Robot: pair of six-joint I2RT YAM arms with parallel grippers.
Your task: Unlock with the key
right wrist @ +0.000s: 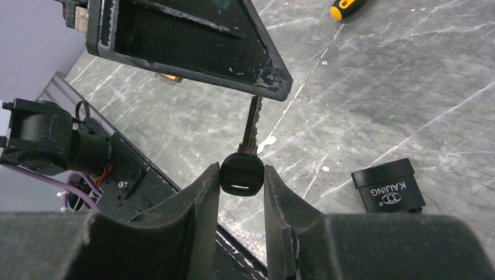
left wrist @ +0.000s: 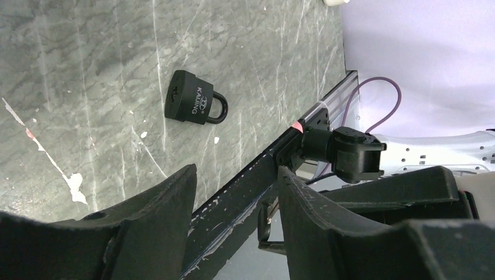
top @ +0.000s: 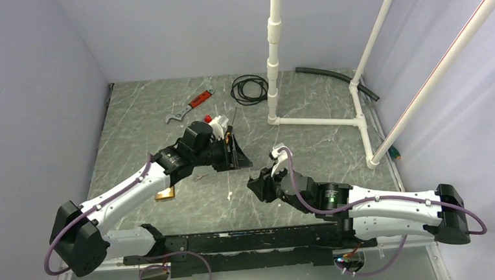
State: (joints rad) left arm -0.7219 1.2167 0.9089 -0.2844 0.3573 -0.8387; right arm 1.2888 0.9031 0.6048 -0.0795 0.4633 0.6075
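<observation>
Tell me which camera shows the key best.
Right wrist: the key is close up, head pinched in the right claw, blade pointing outward. Top external: too small to make out. Left wrist: absent.

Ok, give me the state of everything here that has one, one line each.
Padlock, shackle shut, lying flat, no key in it.
Key, gripped by its head, blade pointing outward.
Right claw, shut on the key.
Left claw, open, empty.
Cable, coiled.
</observation>
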